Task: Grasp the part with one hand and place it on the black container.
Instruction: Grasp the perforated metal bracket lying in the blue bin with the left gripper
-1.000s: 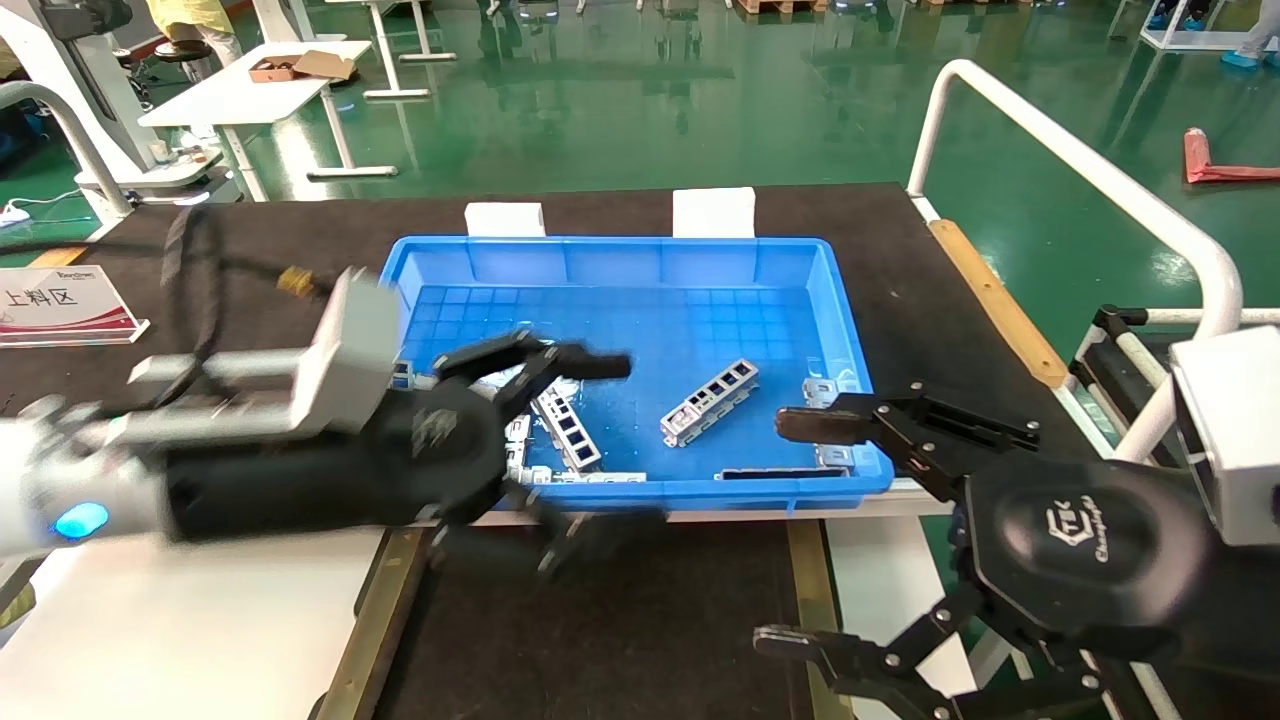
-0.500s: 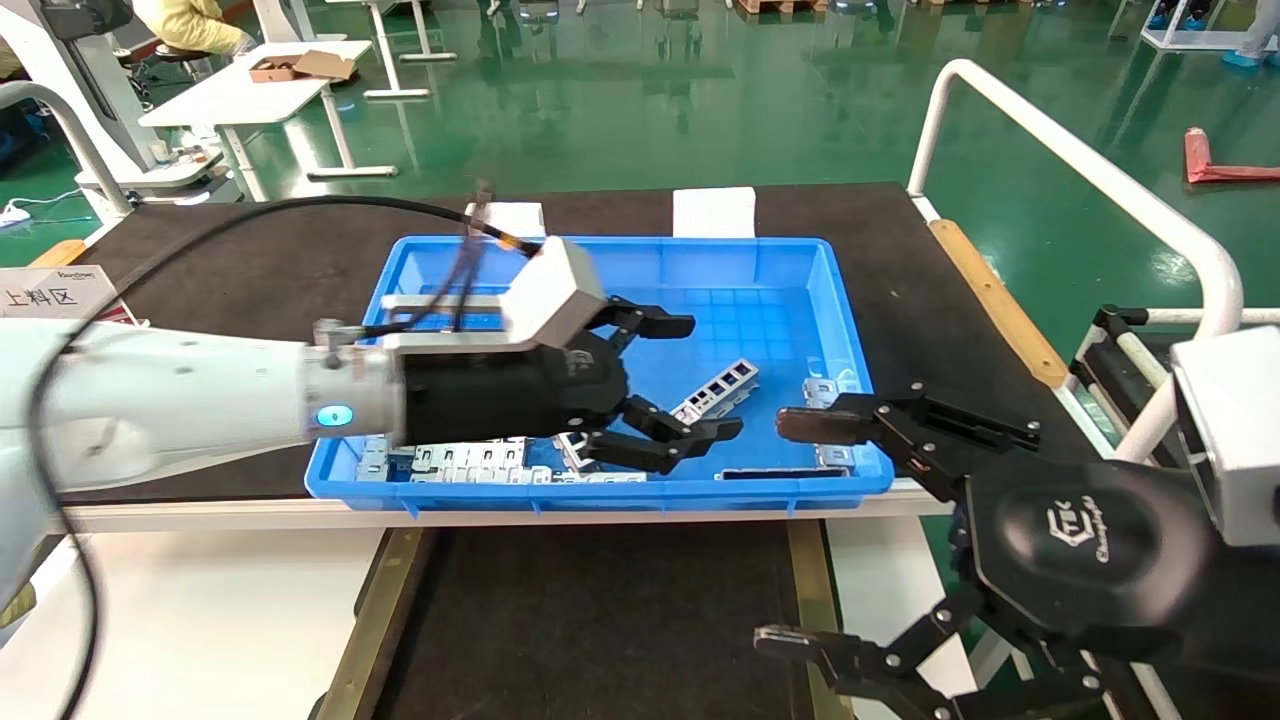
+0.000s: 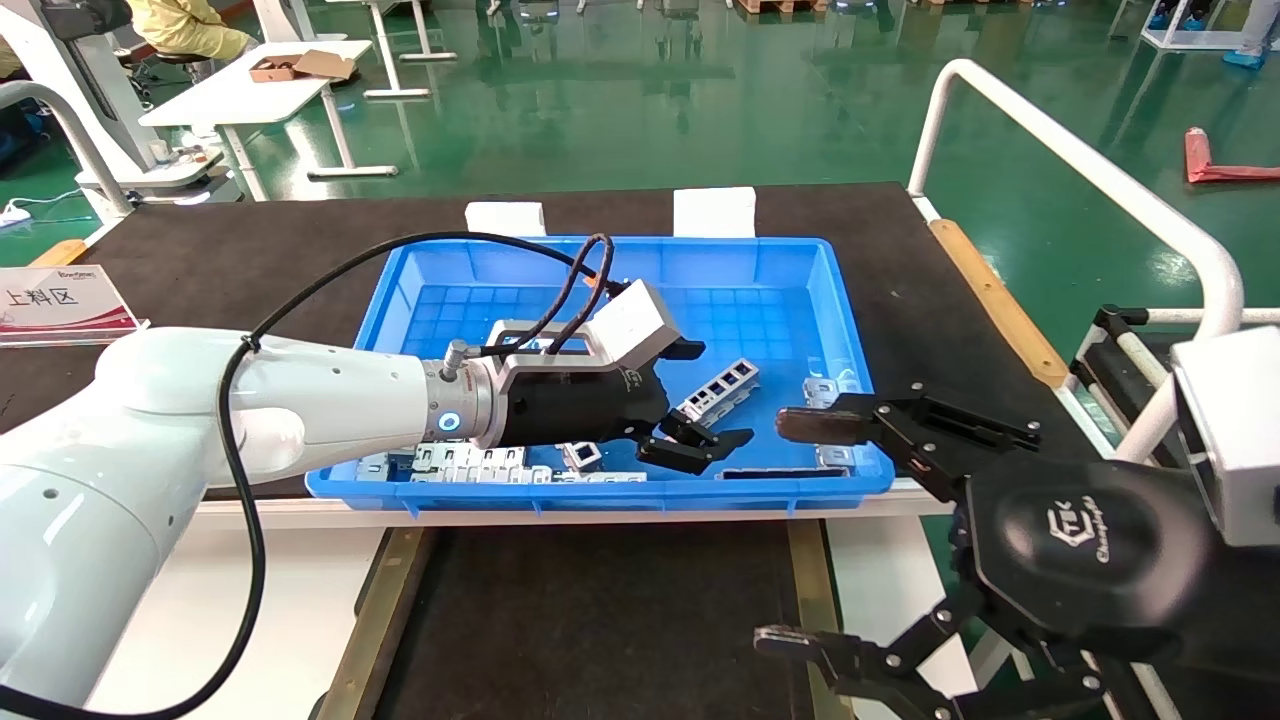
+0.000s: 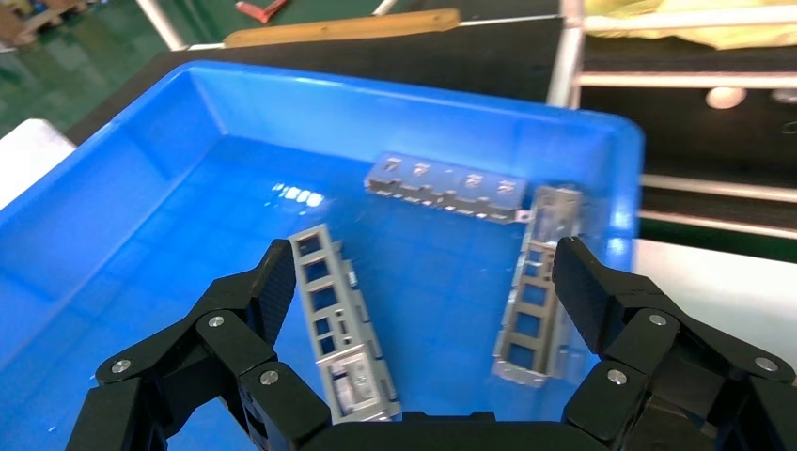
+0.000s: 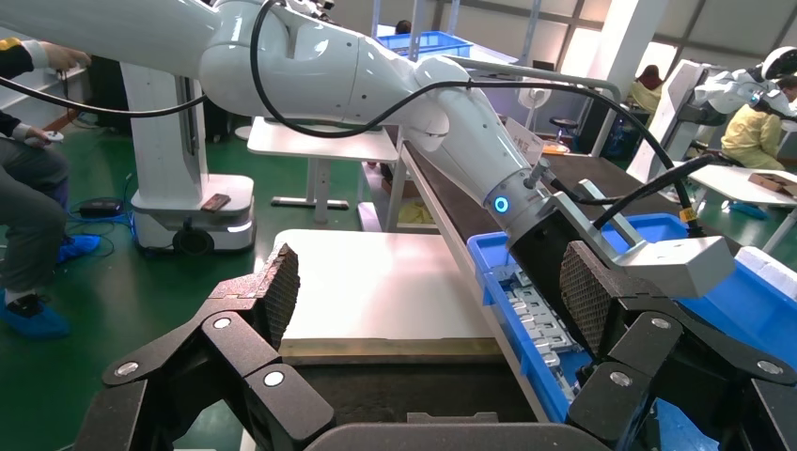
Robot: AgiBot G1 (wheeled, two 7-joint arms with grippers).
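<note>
The part is a silver-grey ladder-like bracket lying on the floor of the blue bin. My left gripper is above the bin and open, not yet around the part. In the left wrist view the part lies close by one fingertip of that gripper, and a second similar bracket lies near the other. The black container, matte with brass side strips, lies in front of the bin. My right gripper hangs open and idle over the container's right edge.
A row of several flat metal pieces lines the bin's front left. A notched strip lies by the bin's right wall. Two white blocks stand behind the bin. A white rail runs along the right, and a sign stands at left.
My left arm has swung from the bin's front left corner over the bin and rightward, coming down with its open fingers still above the part. The right arm has not moved.
</note>
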